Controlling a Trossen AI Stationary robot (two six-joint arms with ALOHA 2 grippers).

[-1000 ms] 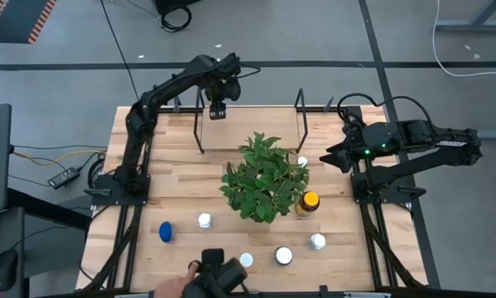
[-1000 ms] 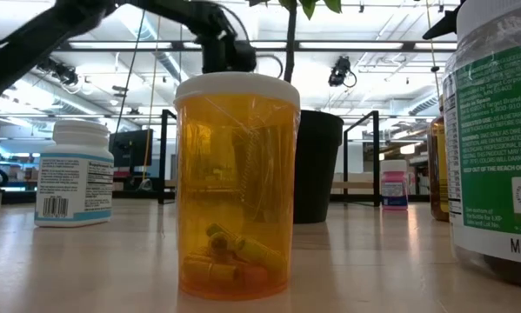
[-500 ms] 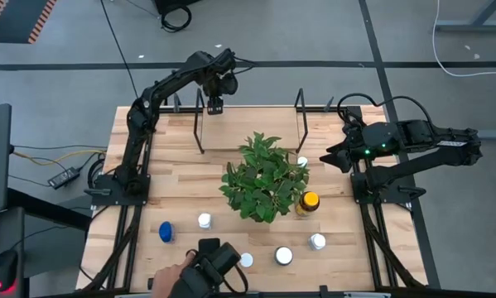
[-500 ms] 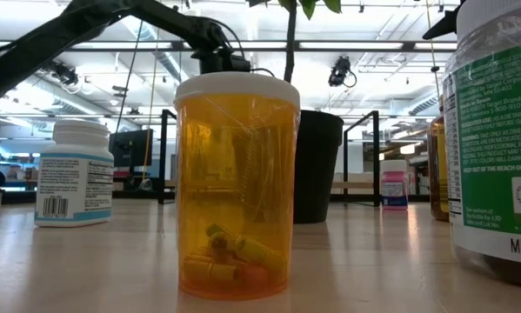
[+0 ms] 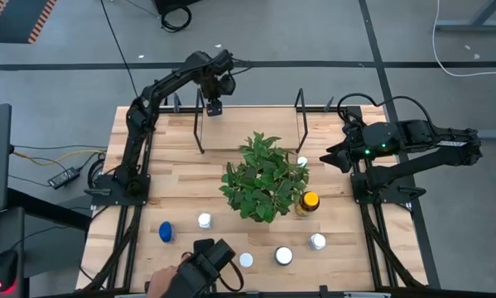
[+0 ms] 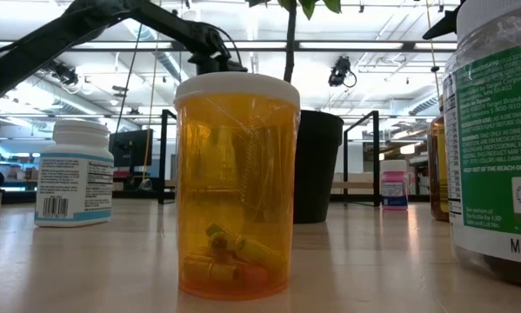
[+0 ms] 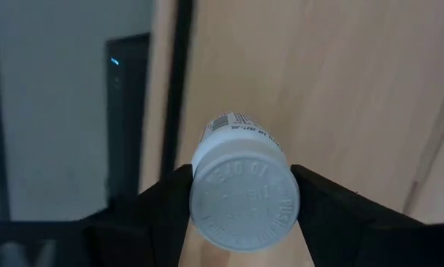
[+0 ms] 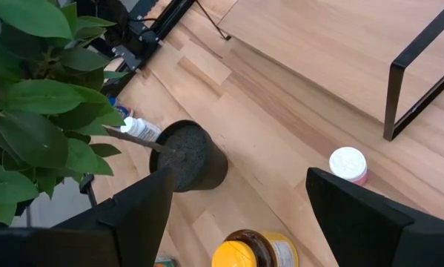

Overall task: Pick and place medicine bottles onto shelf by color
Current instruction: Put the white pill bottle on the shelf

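Note:
My left gripper points down over the far left corner of the black wire shelf and is shut on a white medicine bottle. My right gripper hangs open by the table's right side, to the right of the plant, with nothing between its fingers. Standing on the table are a blue bottle, several white bottles such as one near it, an amber bottle with a yellow cap and a white-capped bottle near the shelf's right post. The low view shows another amber bottle close up. My left gripper pinches the bottle's white cap between its two fingers, one on each side. The fingers come from above, pointing down. The bottle hangs below them, cap up and slightly tilted; whether its base rests on the shelf board I cannot tell.
A leafy potted plant fills the table's middle, just in front of the shelf. A person's hand with a dark object reaches in at the near edge. The shelf's upright posts stand at the far side.
My left gripper has carried the white bottle a little toward the table's left edge and downward over the shelf's far left corner. The person's hand at the near edge has shifted slightly.

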